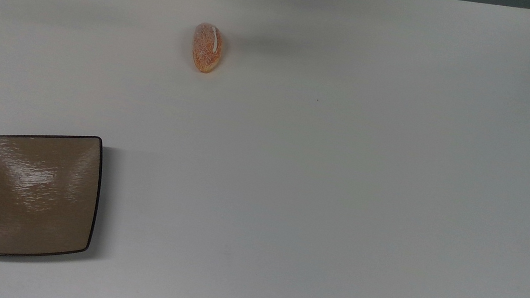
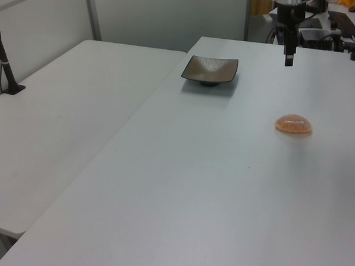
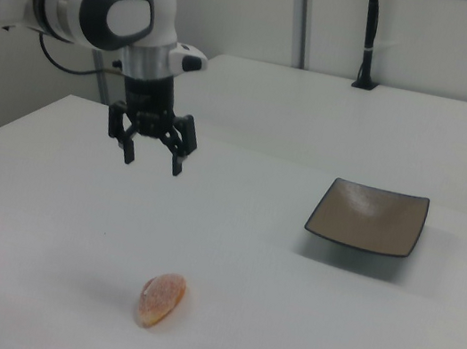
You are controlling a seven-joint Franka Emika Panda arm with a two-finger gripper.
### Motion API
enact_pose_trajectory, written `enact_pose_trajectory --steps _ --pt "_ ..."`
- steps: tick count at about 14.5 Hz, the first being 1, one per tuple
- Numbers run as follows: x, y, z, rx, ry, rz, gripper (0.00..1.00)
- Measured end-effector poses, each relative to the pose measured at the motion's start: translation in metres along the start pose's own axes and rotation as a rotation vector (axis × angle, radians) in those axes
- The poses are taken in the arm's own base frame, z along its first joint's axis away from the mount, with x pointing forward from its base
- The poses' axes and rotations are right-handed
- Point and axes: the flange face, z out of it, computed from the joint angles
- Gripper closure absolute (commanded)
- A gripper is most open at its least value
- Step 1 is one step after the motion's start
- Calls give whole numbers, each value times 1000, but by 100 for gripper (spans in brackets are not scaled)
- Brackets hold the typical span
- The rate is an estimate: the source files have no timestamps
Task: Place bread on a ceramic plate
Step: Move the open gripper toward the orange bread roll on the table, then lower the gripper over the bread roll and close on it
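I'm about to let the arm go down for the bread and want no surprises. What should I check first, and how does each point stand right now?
1. Gripper open wide enough for the bread: ok, fingers spread apart.
2. Gripper holding nothing: ok.
3. Bread lying free on the table, nothing touching it: ok.
4. Gripper directly above the bread: not ok; in the top view it sits near the table's far edge, short of the loaf.
5. Ceramic plate bare and ready to receive: ok.
6. Path from bread to plate free of other things: ok, only bare tabletop between them.
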Motion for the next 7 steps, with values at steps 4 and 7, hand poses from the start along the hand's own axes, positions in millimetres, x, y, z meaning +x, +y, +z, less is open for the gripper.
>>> enact_pose_trajectory --steps 4,7 --pt "-9 13 30 -13 -66 17 0" --pt "-9 17 59 -15 -58 21 0"
